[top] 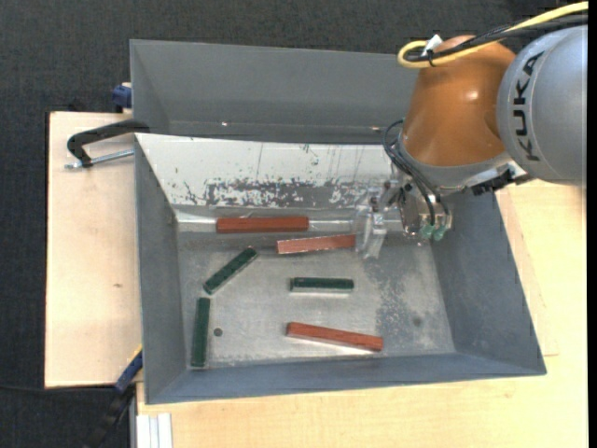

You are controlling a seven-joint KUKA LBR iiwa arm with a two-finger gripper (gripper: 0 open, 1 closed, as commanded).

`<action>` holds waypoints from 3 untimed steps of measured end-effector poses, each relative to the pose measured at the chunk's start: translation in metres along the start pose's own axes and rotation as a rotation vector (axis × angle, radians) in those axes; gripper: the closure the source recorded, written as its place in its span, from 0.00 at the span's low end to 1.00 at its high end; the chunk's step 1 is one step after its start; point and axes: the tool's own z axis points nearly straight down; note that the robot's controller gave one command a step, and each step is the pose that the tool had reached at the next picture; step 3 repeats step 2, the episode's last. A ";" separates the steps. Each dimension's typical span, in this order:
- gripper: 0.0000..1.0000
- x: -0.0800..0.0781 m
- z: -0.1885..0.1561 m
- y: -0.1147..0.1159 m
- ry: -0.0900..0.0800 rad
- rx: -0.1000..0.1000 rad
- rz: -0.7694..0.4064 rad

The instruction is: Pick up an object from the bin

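Six flat bars lie loose on the floor of the grey bin (466, 278), three reddish-brown and three dark green, none touching another.

Camera view: the gripper (372, 232) hangs low near the back wall, at the right end of the short reddish-brown bar (315, 244). That bar lies almost level, just below the longer reddish-brown bar (262, 223). It cannot be told whether the gripper touches the short bar's end or only stands beside it, nor how far it is open. Nothing is seen held in it. The middle green bar (321, 286) lies below the short one, and the third reddish-brown bar (334, 337) lies near the front wall.

As a judgement, the pick is at the approach stage: every bar rests on the floor. Closing on one and raising it clear are left to do.
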 end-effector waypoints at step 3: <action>1.00 0.004 -0.010 0.000 -0.012 0.001 -0.127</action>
